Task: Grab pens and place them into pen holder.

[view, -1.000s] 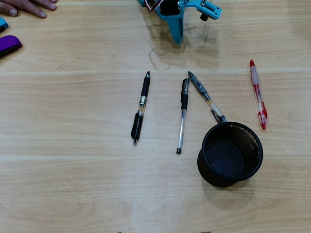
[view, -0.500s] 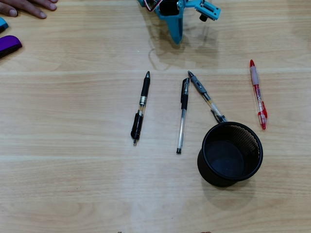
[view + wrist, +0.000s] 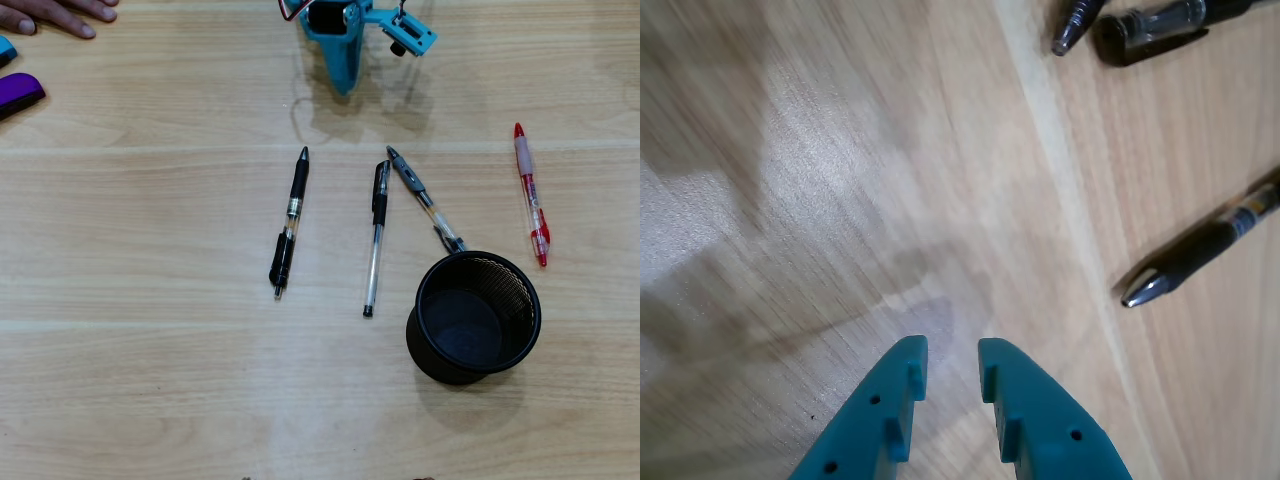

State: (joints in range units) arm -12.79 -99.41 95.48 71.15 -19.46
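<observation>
The teal gripper (image 3: 952, 352) hangs above bare desk (image 3: 150, 330) with its two fingers drawn close, a narrow slit between them and nothing held. In the overhead view it sits at the top edge, well apart from every pen.

Nearest in the wrist view is the all-black pen (image 3: 1200, 250), its silver tip pointing toward the gripper. In the overhead view that pen (image 3: 289, 222) lies left of the clear pen with the black cap (image 3: 376, 238). The grey-and-clear pen (image 3: 424, 199) slants down to the pen holder (image 3: 474, 316), its lower end touching or just behind the rim. The red pen (image 3: 531, 194) lies off to the right, apart from the others.

The holder looks empty, so I'd say no pen has gone in and the arm is only approaching its first pick. Next the fingers will likely need to spread, come down astride a barrel, probably the black one, and close.
</observation>
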